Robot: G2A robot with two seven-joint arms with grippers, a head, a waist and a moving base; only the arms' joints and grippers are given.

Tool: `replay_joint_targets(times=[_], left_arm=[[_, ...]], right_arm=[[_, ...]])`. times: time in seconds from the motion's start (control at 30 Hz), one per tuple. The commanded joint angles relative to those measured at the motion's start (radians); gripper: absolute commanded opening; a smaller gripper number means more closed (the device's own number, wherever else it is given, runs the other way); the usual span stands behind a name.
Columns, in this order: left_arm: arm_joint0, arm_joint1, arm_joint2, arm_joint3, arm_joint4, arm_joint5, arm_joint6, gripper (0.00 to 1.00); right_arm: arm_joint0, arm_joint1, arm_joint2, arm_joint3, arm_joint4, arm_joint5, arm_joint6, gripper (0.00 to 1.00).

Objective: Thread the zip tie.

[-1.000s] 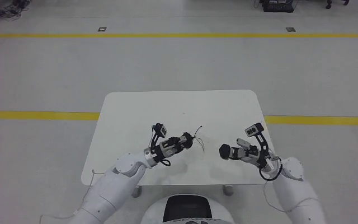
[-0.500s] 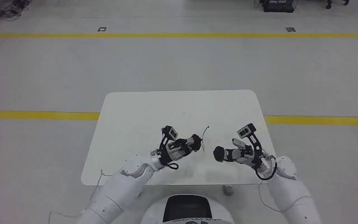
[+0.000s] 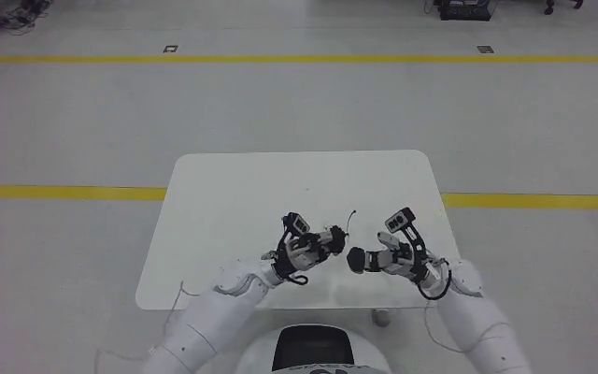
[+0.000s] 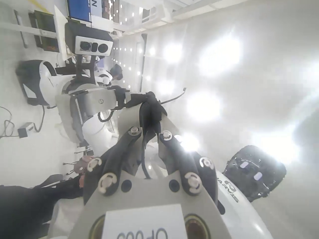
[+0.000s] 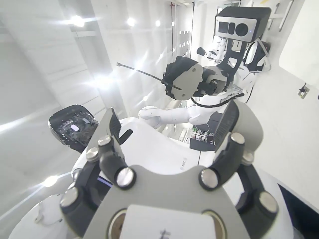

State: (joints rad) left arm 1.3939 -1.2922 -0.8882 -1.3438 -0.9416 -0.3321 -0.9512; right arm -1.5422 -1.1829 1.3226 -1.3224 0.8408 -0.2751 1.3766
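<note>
The white table (image 3: 234, 187) is sitting beneath both arms. Over its near half, the right gripper (image 5: 169, 123) is hovering with fingers spread wide and empty. Just left of it, the left gripper (image 3: 334, 236) is pinching the black zip tie (image 3: 349, 222), whose free end is pointing far.

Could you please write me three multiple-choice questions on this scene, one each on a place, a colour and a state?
1. Where is the zip tie? A. on a shelf B. in the left gripper C. in a person's hand
2. What colour is the zip tie? A. red B. black C. yellow
3. How do the right gripper's jaws stand? A. open, empty B. shut on the tie C. shut, empty
Answers: 1 B, its jaws pinch the tie; 2 B, a thin black strip; 3 A, jaws apart with nothing between.
</note>
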Motion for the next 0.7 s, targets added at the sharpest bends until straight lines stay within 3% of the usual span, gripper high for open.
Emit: replay_joint_targets(times=[0.0,0.2,0.43,0.67], left_arm=[[0.004,-0.004,0.004,0.016,-0.056,-0.008,-0.041,0.00],[-0.003,-0.029,0.014,0.082,-0.148,-0.008,-0.113,0.00],[0.001,-0.030,0.017,0.067,-0.164,0.007,-0.095,0.00],[0.011,-0.036,0.022,0.081,-0.234,-0.001,-0.161,0.00]], right_arm=[[0.008,-0.003,-0.015,0.006,0.042,0.007,0.013,1.00],[0.028,-0.003,-0.056,0.010,0.095,0.010,0.013,1.00],[0.024,-0.005,-0.062,-0.007,0.099,0.017,-0.019,1.00],[0.030,-0.008,-0.076,0.006,0.156,0.038,0.013,1.00]])
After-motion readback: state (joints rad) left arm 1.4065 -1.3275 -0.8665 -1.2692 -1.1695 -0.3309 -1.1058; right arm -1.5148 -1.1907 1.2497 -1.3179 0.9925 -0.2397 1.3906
